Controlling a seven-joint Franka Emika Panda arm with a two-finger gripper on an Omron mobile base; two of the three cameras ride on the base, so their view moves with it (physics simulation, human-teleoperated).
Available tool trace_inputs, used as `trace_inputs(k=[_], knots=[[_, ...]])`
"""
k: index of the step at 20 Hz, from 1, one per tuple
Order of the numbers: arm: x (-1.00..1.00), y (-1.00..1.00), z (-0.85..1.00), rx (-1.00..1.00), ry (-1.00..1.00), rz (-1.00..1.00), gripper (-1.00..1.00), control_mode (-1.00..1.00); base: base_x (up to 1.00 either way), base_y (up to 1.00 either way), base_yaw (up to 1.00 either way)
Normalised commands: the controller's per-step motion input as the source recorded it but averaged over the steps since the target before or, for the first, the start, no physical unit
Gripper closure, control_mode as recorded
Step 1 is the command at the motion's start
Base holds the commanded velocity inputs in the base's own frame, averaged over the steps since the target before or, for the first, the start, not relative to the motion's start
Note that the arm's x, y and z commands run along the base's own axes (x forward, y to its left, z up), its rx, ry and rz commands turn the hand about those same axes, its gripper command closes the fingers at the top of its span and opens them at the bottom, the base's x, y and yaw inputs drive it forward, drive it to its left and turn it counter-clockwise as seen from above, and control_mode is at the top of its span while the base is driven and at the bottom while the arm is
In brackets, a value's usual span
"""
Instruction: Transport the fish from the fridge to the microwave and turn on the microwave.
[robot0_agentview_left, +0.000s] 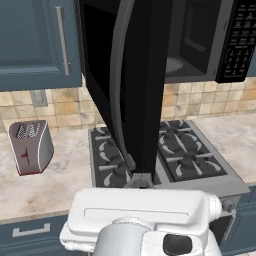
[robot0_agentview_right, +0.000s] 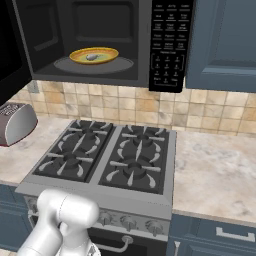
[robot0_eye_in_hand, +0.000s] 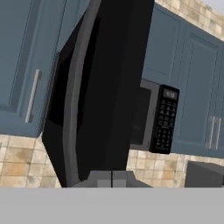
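Note:
The microwave (robot0_agentview_right: 100, 30) hangs above the stove with its black door (robot0_agentview_left: 135, 85) swung wide open toward me. Inside, on the round tray, a yellow plate (robot0_agentview_right: 107, 54) carries the small grey fish (robot0_agentview_right: 92, 57). The keypad (robot0_agentview_right: 170, 40) is on the microwave's right side. My gripper (robot0_agentview_left: 141, 180) is shut with nothing in it, its fingertips (robot0_eye_in_hand: 105, 179) right at the lower edge of the open door (robot0_eye_in_hand: 100, 87). The fridge is out of view.
A gas stove (robot0_agentview_right: 105, 160) with black grates lies below the microwave. A silver toaster (robot0_agentview_left: 30, 147) stands on the counter to the left. Dark blue cabinets (robot0_agentview_left: 35, 40) flank the microwave on both sides. Beige counter (robot0_agentview_right: 220, 170) stretches to the right.

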Motion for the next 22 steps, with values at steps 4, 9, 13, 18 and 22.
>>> trace_inputs(k=[4,9,13,18,22], knots=[[0.26,0.35,-0.21,0.0,0.0,-0.05,1.0,-1.0,0.0,0.0,0.0],[0.31,0.33,-0.16,0.0,0.0,-0.04,1.0,-1.0,0.0,0.0,0.0],[0.39,0.2,-0.08,0.0,0.0,-0.05,1.0,-1.0,0.0,0.0,0.0],[0.42,0.08,-0.07,0.0,0.0,-0.06,1.0,-1.0,0.0,0.0,0.0],[0.38,0.04,-0.11,0.0,0.0,-0.06,1.0,-1.0,0.0,0.0,0.0]])
